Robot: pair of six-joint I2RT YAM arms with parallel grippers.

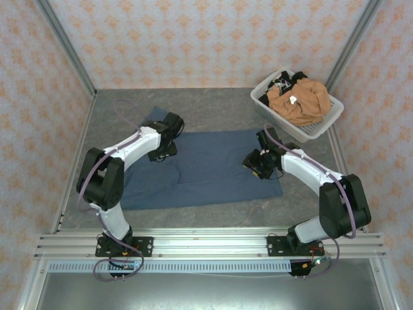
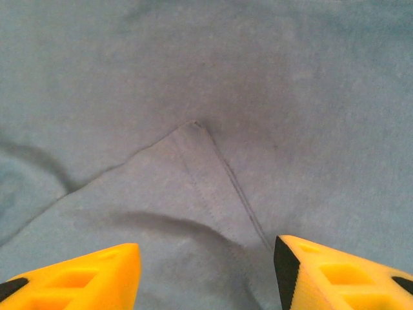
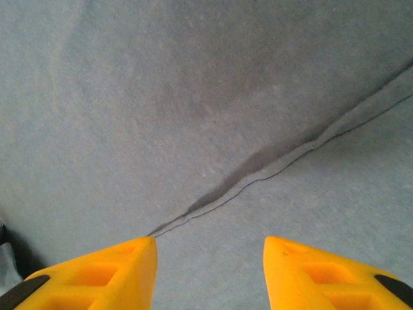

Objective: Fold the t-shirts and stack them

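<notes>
Found a plain slate-blue soft cloth t-shirt (image 1: 206, 171) spread nearly flat across the middle of the grey stone-patterned table (image 1: 213, 103), one sleeve reaching toward the far left. Saw the left gripper (image 1: 162, 154) low over the shirt's left part, near that sleeve, and the right gripper (image 1: 256, 165) low over its right edge. Noted, through the left wrist camera, yellow plastic fingers (image 2: 90, 278) standing apart, with nothing between them but blue cloth beneath and a stitched seam (image 2: 216, 187) running from a pointed corner down toward the right finger. Noted likewise, through the right wrist camera, the other yellow pair held apart above the cloth, pinching nothing, a folded hem edge (image 3: 271, 169) crossing diagonally from the upper right to just beside the left fingertip. Could not judge any contact between fingertips and fabric. Spotted a white plastic lattice basket (image 1: 322, 126) at the far right corner, close to the blue shirt, holding a crumpled orange-tan t-shirt (image 1: 306, 103) with a white tag (image 1: 293, 100) and darker t-shirts (image 1: 287, 81) behind it.
</notes>
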